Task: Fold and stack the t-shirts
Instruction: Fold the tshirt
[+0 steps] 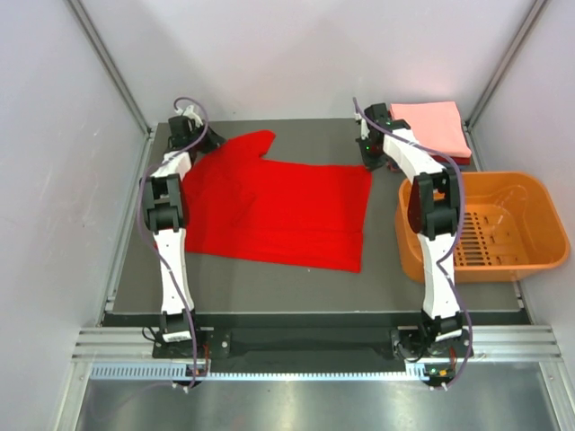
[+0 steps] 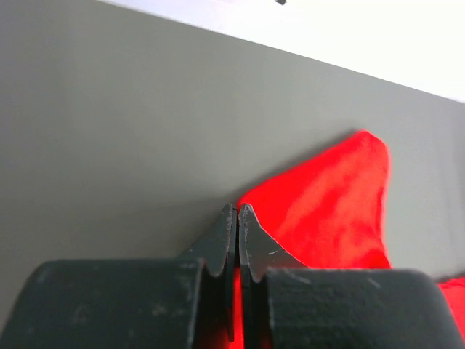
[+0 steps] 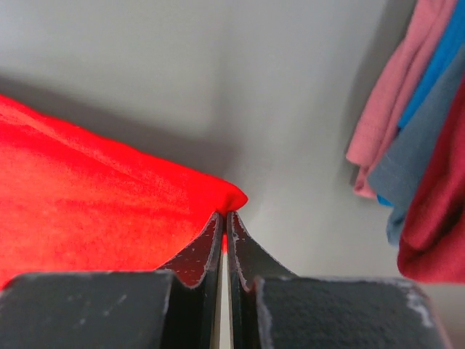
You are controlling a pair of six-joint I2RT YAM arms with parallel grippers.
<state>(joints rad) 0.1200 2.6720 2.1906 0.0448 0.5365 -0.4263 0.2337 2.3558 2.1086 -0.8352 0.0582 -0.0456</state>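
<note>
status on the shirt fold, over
Left gripper, right gripper both shut on red t-shirt, far edge. Shirt spread flat. Folded stack, orange basket clear to the right.

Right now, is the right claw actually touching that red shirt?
Touching. The right wrist view shows the right gripper shut on a corner of the red t-shirt.
</note>
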